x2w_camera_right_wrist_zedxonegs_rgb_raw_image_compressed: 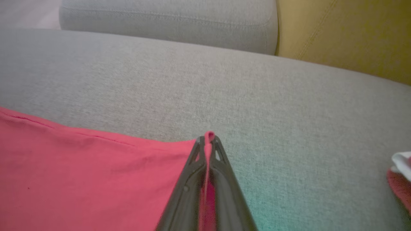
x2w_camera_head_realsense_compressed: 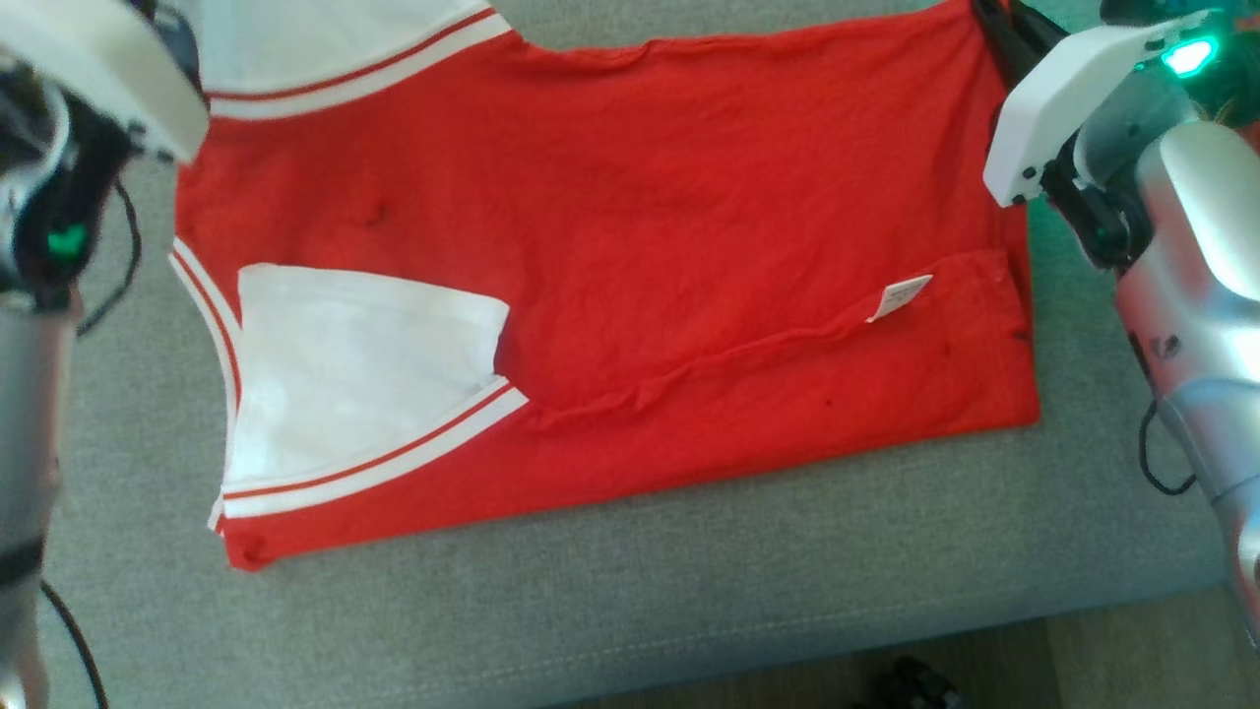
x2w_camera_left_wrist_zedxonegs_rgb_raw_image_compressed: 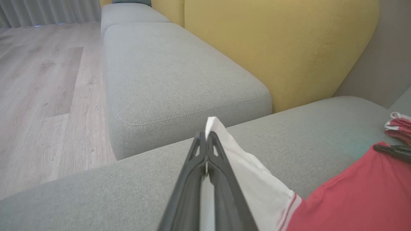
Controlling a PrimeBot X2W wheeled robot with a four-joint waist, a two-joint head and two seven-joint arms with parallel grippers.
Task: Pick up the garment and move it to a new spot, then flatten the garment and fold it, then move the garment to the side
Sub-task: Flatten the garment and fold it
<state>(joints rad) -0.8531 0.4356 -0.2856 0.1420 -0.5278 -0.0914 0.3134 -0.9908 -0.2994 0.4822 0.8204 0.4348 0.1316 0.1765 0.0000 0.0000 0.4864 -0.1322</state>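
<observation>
The garment (x2w_camera_head_realsense_compressed: 630, 246) is a red shirt with white sleeves, lying spread on the grey sofa seat (x2w_camera_head_realsense_compressed: 689, 591). One white sleeve (x2w_camera_head_realsense_compressed: 364, 374) lies folded onto the red body. My left gripper (x2w_camera_left_wrist_zedxonegs_rgb_raw_image_compressed: 207, 136) is shut on the edge of the other white sleeve (x2w_camera_left_wrist_zedxonegs_rgb_raw_image_compressed: 250, 176), at the garment's far left corner. My right gripper (x2w_camera_right_wrist_zedxonegs_rgb_raw_image_compressed: 208, 138) is shut on a red hem corner (x2w_camera_right_wrist_zedxonegs_rgb_raw_image_compressed: 210, 134); in the head view its dark fingers (x2w_camera_head_realsense_compressed: 989, 20) sit at the far right corner. The left fingers are outside the head view.
A white label (x2w_camera_head_realsense_compressed: 901, 295) shows near the hem fold. A yellow backrest (x2w_camera_left_wrist_zedxonegs_rgb_raw_image_compressed: 273, 48) rises behind the seat, and a second grey cushion (x2w_camera_left_wrist_zedxonegs_rgb_raw_image_compressed: 167, 73) adjoins it. Wooden floor (x2w_camera_left_wrist_zedxonegs_rgb_raw_image_compressed: 41, 80) lies beyond. The seat's front edge (x2w_camera_head_realsense_compressed: 748, 655) runs along the bottom.
</observation>
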